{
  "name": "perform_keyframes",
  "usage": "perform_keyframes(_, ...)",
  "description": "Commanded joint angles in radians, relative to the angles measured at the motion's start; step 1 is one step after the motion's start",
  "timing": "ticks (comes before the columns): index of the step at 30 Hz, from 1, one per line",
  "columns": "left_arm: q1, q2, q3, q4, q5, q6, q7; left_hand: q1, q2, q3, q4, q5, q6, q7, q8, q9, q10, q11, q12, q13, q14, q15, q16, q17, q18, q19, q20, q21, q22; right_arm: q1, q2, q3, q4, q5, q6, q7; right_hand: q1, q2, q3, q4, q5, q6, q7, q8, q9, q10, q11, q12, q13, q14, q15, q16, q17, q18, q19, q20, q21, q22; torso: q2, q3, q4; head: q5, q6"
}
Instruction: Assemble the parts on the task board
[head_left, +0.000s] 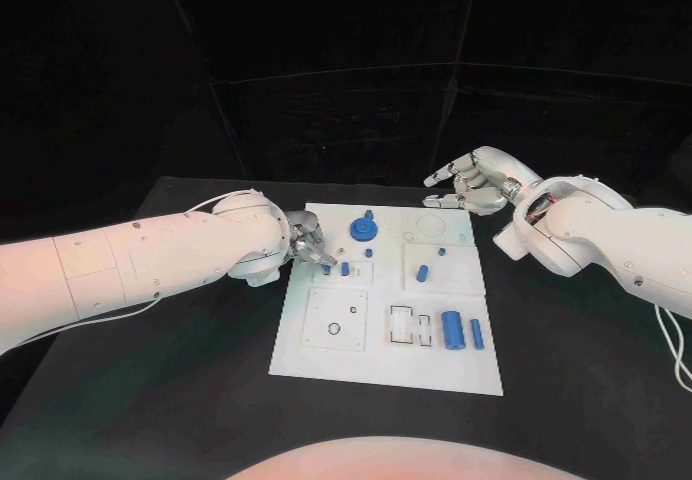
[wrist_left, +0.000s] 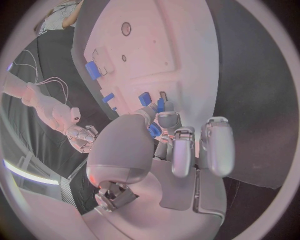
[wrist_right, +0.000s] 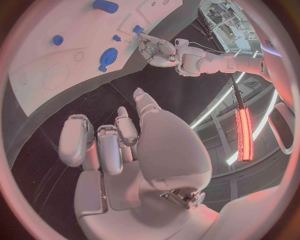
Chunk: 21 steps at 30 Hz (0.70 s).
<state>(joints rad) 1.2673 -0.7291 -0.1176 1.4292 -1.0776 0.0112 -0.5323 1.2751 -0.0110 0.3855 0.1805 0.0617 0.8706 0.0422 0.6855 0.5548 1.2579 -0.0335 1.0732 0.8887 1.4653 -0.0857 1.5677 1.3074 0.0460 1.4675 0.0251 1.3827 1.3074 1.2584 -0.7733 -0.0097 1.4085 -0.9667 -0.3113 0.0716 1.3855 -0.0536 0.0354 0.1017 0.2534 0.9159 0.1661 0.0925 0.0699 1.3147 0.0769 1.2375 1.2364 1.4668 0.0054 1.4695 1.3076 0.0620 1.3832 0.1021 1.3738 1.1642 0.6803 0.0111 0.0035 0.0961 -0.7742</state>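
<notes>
The white task board (head_left: 387, 360) lies in the middle of the black table. My left hand (head_left: 307, 245) reaches over its left edge and pinches a small blue part (wrist_left: 154, 131) between thumb and a finger. That part (head_left: 327, 268) stands at the fingertips, beside a second small blue part (head_left: 345, 268). Behind them stands a blue round part (head_left: 362, 230). My right hand (head_left: 469, 185) hovers above the board's far right corner, fingers apart, holding nothing. The right wrist view shows the left hand (wrist_right: 156, 50) with the blue part (wrist_right: 137, 29) at its fingertips.
Two blue pegs (head_left: 423, 272) (head_left: 440, 251) stand mid-board. A blue cylinder (head_left: 451, 329) and a thinner one (head_left: 477, 334) lie at the near right. A square plate with a hole (head_left: 335, 320) sits at the near left. Black table (head_left: 173, 400) surrounds the board.
</notes>
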Motion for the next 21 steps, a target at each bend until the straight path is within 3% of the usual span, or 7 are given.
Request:
perform_keyframes(1,-0.001,0.003,0.0,-0.003,-0.007,0.016,0.004,0.003,0.009,0.05,-0.043,-0.004,0.002,-0.007,0.005,0.133,0.008,-0.001,0.002,-0.001,0.106,-0.005,0.003,0.263,0.006,0.015,-0.006,0.003,0.067,0.002,0.001,0.001,0.002,0.002,0.004,0.003,-0.004,0.004,-0.006,-0.001,0.006,-0.001,-0.002,0.004,-0.001,-0.006,-0.001,-0.005,-0.001,0.063,-0.009,-0.005,0.086,0.02,-0.006,0.0,-0.005,-0.001,0.0,-0.0005,0.0001,0.0,0.0)
perform_keyframes(21,-0.007,0.002,-0.002,-0.001,-0.013,0.054,0.001,0.005,0.005,0.056,-0.049,-0.004,0.0,-0.009,0.006,0.134,0.008,-0.002,0.002,-0.002,0.106,-0.006,0.003,0.263,0.006,0.015,-0.006,0.003,0.068,0.002,0.001,0.001,0.001,0.001,0.006,0.003,-0.004,0.004,-0.006,-0.001,0.006,-0.001,-0.002,0.004,-0.001,-0.006,-0.001,-0.005,-0.001,0.063,-0.009,-0.005,0.086,0.02,-0.006,0.0,-0.005,-0.001,-0.001,-0.0002,0.0009,0.001,-0.009)
